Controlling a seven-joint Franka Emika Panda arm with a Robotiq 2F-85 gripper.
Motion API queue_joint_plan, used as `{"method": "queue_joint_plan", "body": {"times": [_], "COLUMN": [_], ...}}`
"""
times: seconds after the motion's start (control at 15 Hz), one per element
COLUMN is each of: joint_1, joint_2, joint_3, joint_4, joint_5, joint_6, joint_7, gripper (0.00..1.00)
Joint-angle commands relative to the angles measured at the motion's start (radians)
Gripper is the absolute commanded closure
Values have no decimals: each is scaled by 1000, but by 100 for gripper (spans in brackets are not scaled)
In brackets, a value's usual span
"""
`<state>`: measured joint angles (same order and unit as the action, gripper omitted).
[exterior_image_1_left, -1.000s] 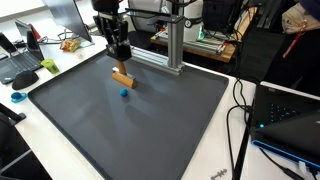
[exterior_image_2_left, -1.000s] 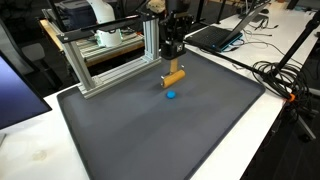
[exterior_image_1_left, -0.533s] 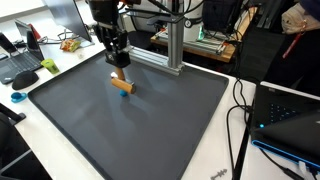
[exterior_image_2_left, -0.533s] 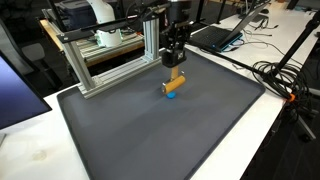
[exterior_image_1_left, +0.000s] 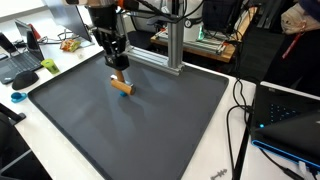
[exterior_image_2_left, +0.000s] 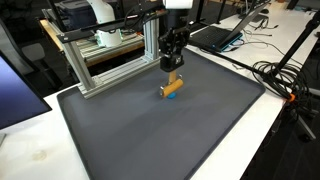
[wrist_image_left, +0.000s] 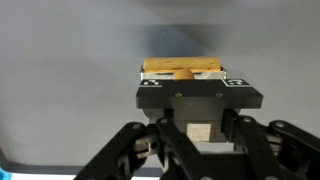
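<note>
My gripper (exterior_image_1_left: 119, 74) is pinched on a small wooden roller (exterior_image_1_left: 122, 87), the fingers pressed against its sides. In the wrist view the roller (wrist_image_left: 182, 67) lies crosswise right at the fingertips. It sits low over the dark mat (exterior_image_1_left: 150, 130), toward the far side. Its underside does not touch the surface. Just behind the arm stands a metal frame (exterior_image_2_left: 110, 62) at the mat's back edge, and further out, on the white table (exterior_image_2_left: 40, 150), is an open laptop (exterior_image_2_left: 215, 35) among cables.
</note>
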<state>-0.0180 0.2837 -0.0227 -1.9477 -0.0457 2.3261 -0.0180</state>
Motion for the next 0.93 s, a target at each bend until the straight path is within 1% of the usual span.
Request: {"method": "queue_joint_plan", "body": {"times": [0.0,0.4,0.87], "joint_1": [-7,-7,-21], "joint_2": [14,34,68], "joint_3": [0,1,2], "joint_4": [28,40,59], "joint_5": [-2,1,22], "joint_6": [7,22,-6], "joint_7": [-25,-28,-39], "gripper": [78,78,78]}}
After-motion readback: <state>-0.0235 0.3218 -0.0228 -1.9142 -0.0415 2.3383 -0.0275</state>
